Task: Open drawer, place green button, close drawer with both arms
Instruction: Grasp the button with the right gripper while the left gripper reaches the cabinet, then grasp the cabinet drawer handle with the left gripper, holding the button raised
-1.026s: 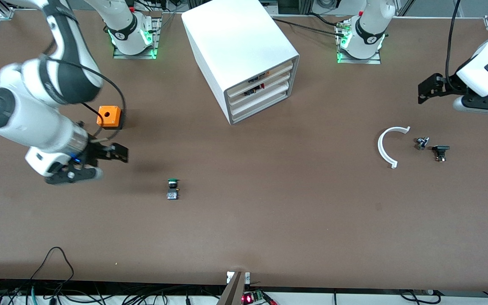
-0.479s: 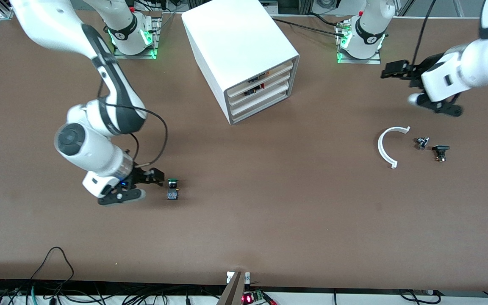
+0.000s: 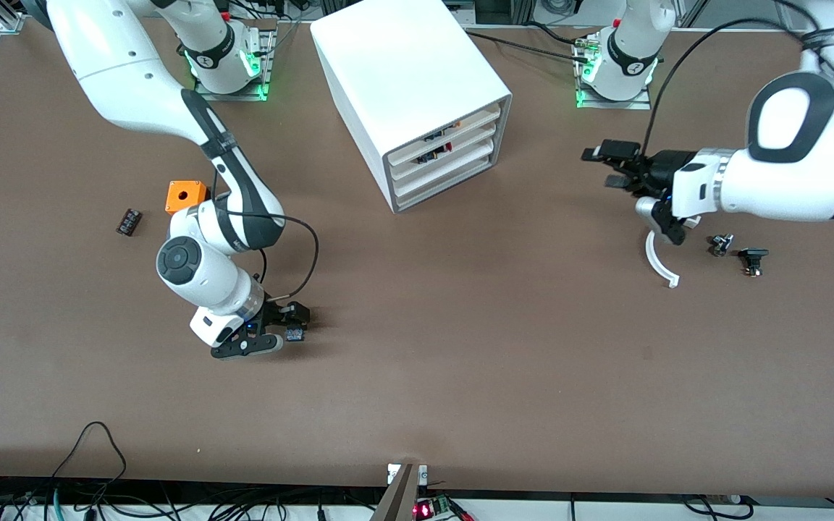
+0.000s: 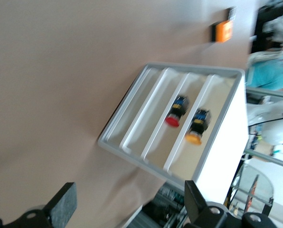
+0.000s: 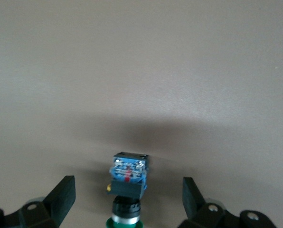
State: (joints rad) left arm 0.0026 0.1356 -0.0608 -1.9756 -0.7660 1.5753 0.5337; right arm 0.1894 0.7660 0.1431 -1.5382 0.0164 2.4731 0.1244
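Observation:
The button (image 3: 296, 334) lies on the table, its green cap toward the right gripper and its blue-black body pointing away. My right gripper (image 3: 289, 325) is open and low around it. In the right wrist view the button (image 5: 127, 183) lies between the open fingers of that gripper (image 5: 128, 192), untouched. The white cabinet (image 3: 402, 79) stands at the table's back, and its lowest drawer (image 3: 446, 181) is shut. My left gripper (image 3: 609, 166) is open and empty, over the table toward the left arm's end, facing the cabinet. The left wrist view shows this gripper (image 4: 129, 202) and the drawer (image 4: 132, 118).
An orange cube (image 3: 187, 195) and a small black part (image 3: 129, 221) lie toward the right arm's end. A white arc piece (image 3: 657, 262) and two small black parts (image 3: 721, 244) (image 3: 753, 260) lie near the left gripper. Red and yellow buttons show in the upper drawers (image 4: 189, 116).
My right gripper came down from near the orange cube to sit around the button. My left arm swung in from the table's end toward the cabinet front.

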